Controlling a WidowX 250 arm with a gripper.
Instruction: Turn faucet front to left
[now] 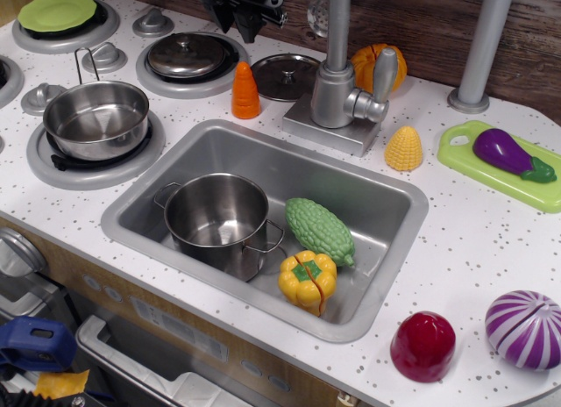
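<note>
The faucet (340, 91) is seen at the back edge of the sink (158, 192), approx. mid-worktop: square base plate, thick body, lever handle at its right side, thin spout pipe running straight up out of the top of the frame. The gripper (241, 5) is found near the back edge, left of the faucet & well apart from it, above the lidded burner pot (187, 54); only its dark lower part is shown, so whether it is wide or narrow cannot be told, and nothing is seen held. A carrot (245, 90) and a flat lid (284, 76) are placed just left of the faucet base; a corn piece (404, 148) is set to its right. Inside the sink are a steel pot (216, 218), a green gourd (319, 230) & a yellow pepper (308, 278).
</note>
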